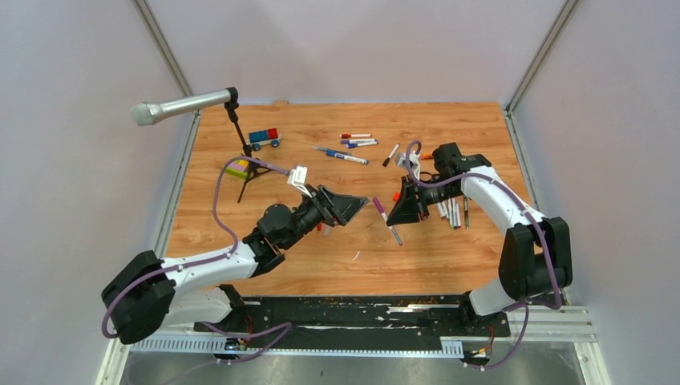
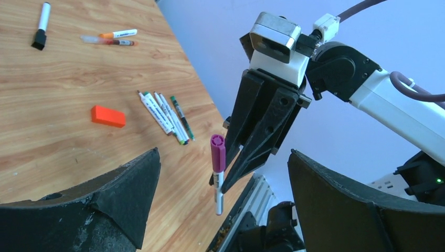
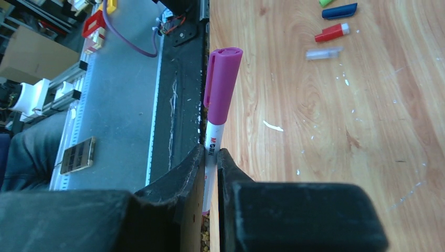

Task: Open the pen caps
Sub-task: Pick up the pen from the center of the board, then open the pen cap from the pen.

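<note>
The right claw (image 3: pixel 210 155) pinches the pen (image 3: pixel 213 140) thinly at mid-frame, so the spread left claw (image 2: pixel 224 155), if it tugs the purple cap (image 3: pixel 222 84), might wrench it loose.

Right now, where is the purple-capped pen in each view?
Top external: purple-capped pen mid-table, at the tip of the right gripper.
Left wrist: pen at centre, upright.
Right wrist: pen at centre, upright.
Shared landmark: the right gripper, clamped on its barrel.

Bright, even, diffuse light fills all three views, leaving only faint, soft shadows on the wooden table (image 1: pixel 353 257) beneath the arms. The overhead view is sharp across the table. In both wrist views the dark fingers (image 2: pixel 105 210) nearest the lens look soft.
</note>
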`<act>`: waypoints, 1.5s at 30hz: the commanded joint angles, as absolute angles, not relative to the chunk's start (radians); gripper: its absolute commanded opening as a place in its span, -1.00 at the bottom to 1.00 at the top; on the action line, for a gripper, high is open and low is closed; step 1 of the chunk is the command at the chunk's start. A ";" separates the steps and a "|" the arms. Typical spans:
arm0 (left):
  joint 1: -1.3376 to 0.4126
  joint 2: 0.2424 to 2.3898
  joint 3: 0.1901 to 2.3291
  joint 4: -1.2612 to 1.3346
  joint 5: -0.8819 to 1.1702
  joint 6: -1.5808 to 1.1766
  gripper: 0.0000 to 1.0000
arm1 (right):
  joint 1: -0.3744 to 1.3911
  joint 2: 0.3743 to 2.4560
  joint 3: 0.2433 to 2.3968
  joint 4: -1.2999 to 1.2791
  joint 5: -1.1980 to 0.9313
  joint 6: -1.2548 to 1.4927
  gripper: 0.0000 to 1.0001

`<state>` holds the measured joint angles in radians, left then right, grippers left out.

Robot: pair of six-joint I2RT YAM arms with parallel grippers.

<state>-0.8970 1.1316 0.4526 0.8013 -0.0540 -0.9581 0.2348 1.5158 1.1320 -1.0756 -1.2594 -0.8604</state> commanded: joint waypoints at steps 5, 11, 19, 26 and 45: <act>-0.921 1.248 0.570 0.819 -0.047 -0.965 0.82 | 0.232 1.534 1.126 -1.037 -1.386 -0.884 -1.00; -0.956 1.343 0.643 0.763 -0.052 -0.995 0.61 | 0.231 1.548 1.123 -1.026 -1.390 -0.872 -1.00; -0.986 1.406 0.704 0.662 -0.099 -1.020 -0.23 | 0.233 1.548 1.108 -0.982 -1.366 -0.831 -1.00; -0.988 1.364 0.688 0.598 -0.182 -0.999 -1.00 | 0.236 1.527 1.080 -0.911 -1.347 -0.763 -0.75; -0.993 1.361 0.630 0.841 -0.139 -0.901 -1.00 | 0.296 1.533 1.016 -0.668 -1.418 -0.455 -1.00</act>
<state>-0.9874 1.3911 0.6353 0.7670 -0.1230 -0.9516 0.2935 1.5425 1.0149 -0.7319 -1.3716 -0.5041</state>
